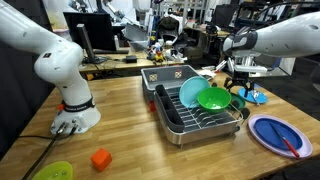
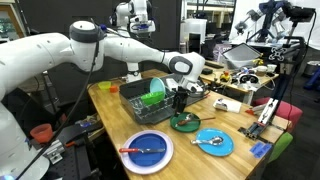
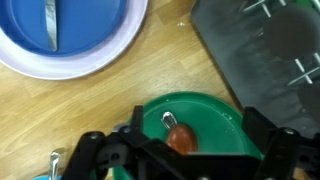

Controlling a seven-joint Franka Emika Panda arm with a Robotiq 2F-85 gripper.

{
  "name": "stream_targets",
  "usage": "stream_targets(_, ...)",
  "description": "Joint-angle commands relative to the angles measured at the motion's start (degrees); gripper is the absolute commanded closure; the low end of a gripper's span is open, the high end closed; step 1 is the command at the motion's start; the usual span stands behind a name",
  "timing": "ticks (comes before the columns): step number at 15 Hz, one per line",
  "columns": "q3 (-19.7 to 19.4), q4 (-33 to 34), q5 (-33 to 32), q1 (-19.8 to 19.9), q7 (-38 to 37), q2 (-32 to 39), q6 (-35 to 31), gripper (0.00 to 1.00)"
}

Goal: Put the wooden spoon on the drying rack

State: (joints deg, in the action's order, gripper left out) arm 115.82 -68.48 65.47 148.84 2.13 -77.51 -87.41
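Observation:
In the wrist view, the wooden spoon's (image 3: 181,139) brown oval end lies in a green plate (image 3: 215,118), and its handle is hidden under my gripper. My gripper (image 3: 193,132) is open, with one finger on each side of the spoon end, well above the plate. The drying rack's dark tray (image 3: 268,50) lies beside the plate. In both exterior views my gripper (image 2: 180,102) (image 1: 237,88) hangs over this plate (image 2: 185,123), next to the drying rack (image 2: 135,104) (image 1: 178,125). The spoon shows in the second one.
The rack holds a cyan plate (image 1: 191,93) and a green bowl (image 1: 213,98). A blue plate (image 2: 148,152) with a red utensil and a light blue plate (image 2: 215,143) with a metal spoon lie nearby. An orange block (image 1: 100,158) sits on the table.

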Motion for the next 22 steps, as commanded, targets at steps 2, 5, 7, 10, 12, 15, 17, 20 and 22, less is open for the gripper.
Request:
stream_targets(2,-3.63,0.68,7.95,-0.01,-0.51,-4.2,-0.69,0.0)
stream_targets(5,-6.18,1.19,11.64,0.01,-1.13,-6.78,-1.96,0.0)
stream_targets(7,-7.74,1.76,13.7,-0.01,-1.28,-8.35,-2.78,0.0)
stream_targets(10,-5.46,1.76,10.67,0.56,-2.51,-6.64,-6.5,0.0)
stream_targets(12,-5.54,2.04,10.45,0.57,-3.19,-6.63,-7.77,0.0)
stream_targets(15,-5.52,2.47,9.5,0.56,-4.63,-6.63,-9.11,0.0)
stream_targets(17,-5.13,2.6,8.34,0.61,-5.57,-6.63,-9.49,0.0)
stream_targets(20,-5.23,2.17,8.32,0.52,-7.75,-6.67,-8.43,0.0)
stream_targets(22,-5.75,1.43,9.27,-0.14,-6.74,-6.78,-8.56,0.0)
